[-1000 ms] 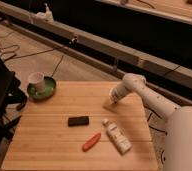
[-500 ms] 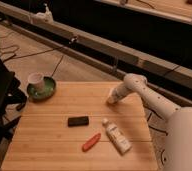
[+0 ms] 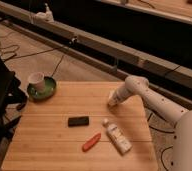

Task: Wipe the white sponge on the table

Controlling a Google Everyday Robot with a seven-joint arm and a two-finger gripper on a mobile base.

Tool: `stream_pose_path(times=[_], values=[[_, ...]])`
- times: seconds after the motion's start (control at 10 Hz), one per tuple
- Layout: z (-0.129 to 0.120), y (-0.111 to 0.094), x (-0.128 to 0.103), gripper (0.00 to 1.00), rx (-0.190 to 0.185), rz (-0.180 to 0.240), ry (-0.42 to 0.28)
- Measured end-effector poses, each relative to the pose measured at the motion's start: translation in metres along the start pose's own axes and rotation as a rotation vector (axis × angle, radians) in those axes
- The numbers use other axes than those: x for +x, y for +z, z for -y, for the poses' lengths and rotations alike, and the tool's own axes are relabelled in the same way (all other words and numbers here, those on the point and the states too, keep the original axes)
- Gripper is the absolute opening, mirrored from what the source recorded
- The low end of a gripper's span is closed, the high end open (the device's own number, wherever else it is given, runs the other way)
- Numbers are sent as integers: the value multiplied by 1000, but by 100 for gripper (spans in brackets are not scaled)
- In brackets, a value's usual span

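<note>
The light wooden table (image 3: 54, 150) fills the lower middle of the camera view. My gripper (image 3: 112, 101) points down at the tabletop near its far right edge, at the end of the white arm (image 3: 139, 92) that reaches in from the right. A small pale patch at the gripper's tip may be the white sponge (image 3: 110, 103). I cannot tell it apart from the gripper or see whether it is held.
A green plate (image 3: 49, 90) with a white cup (image 3: 36, 79) stands at the table's far left corner. A black flat block (image 3: 78, 120), a red-orange object (image 3: 91, 141) and a white capped tube (image 3: 118, 137) lie mid-table. A black chair (image 3: 1, 95) stands at the left.
The gripper has stayed at about the same spot on the table's far right, shifting only slightly. Nothing else has moved.
</note>
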Motion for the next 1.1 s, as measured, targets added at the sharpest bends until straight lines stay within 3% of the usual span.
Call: stream_pose_path(times=[0.3, 0.6, 0.8, 1.1], values=[[6, -19, 19, 0, 29, -18, 32], [29, -31, 29, 0, 75, -30, 64], [39, -25, 17, 0, 80, -21, 67], [33, -1, -23, 0, 41, 23, 7]])
